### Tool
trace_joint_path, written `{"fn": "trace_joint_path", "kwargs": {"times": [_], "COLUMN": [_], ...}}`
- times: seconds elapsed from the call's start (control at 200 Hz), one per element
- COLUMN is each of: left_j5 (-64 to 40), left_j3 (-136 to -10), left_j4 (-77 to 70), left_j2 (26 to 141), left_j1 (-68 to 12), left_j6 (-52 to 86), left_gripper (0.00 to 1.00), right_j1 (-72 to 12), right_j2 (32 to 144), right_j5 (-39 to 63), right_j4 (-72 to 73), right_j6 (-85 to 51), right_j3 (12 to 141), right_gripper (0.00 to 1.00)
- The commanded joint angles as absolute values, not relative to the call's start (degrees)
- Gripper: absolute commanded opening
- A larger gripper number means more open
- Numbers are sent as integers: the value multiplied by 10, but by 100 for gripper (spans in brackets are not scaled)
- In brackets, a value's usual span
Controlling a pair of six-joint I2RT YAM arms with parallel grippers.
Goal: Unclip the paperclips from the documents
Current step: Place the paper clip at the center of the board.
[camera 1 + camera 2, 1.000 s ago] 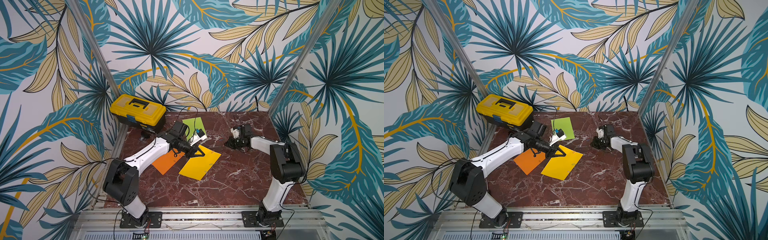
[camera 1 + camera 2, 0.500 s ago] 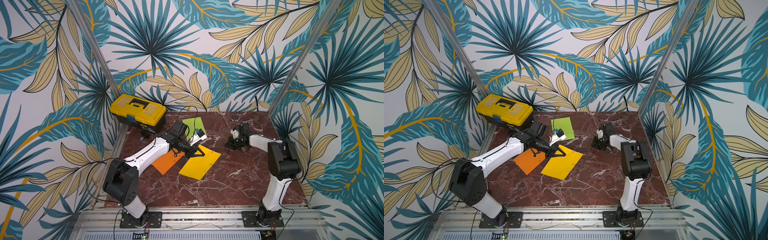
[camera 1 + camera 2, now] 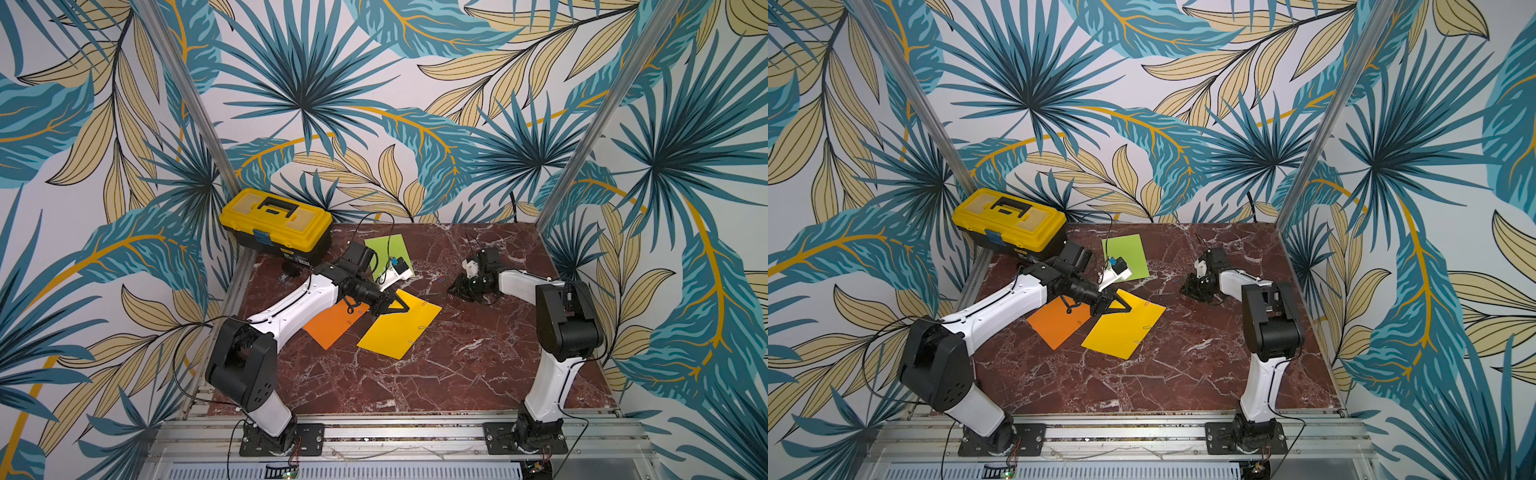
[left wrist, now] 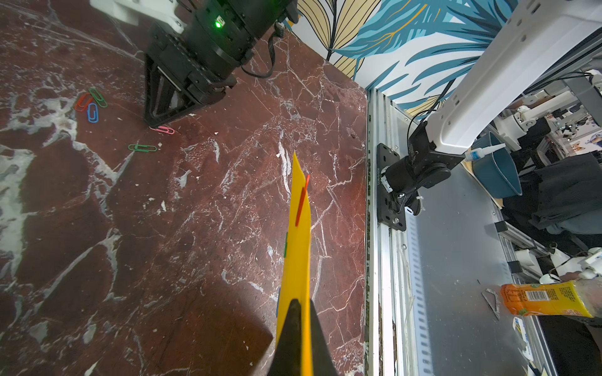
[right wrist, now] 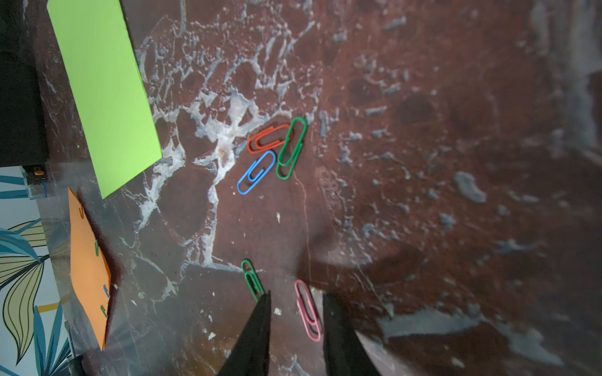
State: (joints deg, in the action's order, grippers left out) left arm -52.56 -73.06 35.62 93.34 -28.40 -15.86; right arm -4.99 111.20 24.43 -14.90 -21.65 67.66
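Three documents lie on the marble table: an orange sheet [image 3: 334, 322], a lime green sheet [image 3: 388, 253] and a golden yellow sheet [image 3: 399, 328]. My left gripper [image 4: 301, 307] is shut on the yellow sheet [image 4: 298, 247] at a far corner, lifting that edge; a red paperclip [image 4: 302, 203] sits on it. Small clips show on the yellow sheet's right edge [image 3: 422, 327]. My right gripper [image 5: 296, 299] stands open, low over the table, with a pink paperclip [image 5: 308, 309] lying loose between its fingers. Orange, blue and green loose paperclips [image 5: 273, 153] lie nearby, and one green clip [image 5: 251, 280] beside a fingertip.
A yellow toolbox [image 3: 276, 220] stands at the back left corner. The orange sheet [image 5: 89, 260] carries several clips along its edge. Patterned walls close three sides, and a metal rail [image 3: 374, 432] runs along the front.
The right gripper's jaws have parted and the pink paperclip lies on the table between them. The right arm's elbow shifted slightly left. The left arm has held still.
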Motion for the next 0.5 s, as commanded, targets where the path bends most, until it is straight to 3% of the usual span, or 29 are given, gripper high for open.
{"fn": "trace_joint_path", "kwargs": {"times": [0.0, 0.27, 0.496], "left_j5": [-537, -569, -598], "left_j3": [-750, -733, -714], "left_j4": [358, 290, 203], "left_j2": [934, 935, 931], "left_j1": [-280, -262, -245], "left_j6": [-163, -125, -76], "left_gripper": [0, 0, 0], "right_j1": [-49, -49, -50], "right_j2": [1071, 949, 849], "right_j5": [245, 293, 387], "right_j4": [-137, -80, 26], "right_j6": [-219, -170, -137], "right_j3": [648, 572, 490], "right_gripper": [30, 31, 40]}}
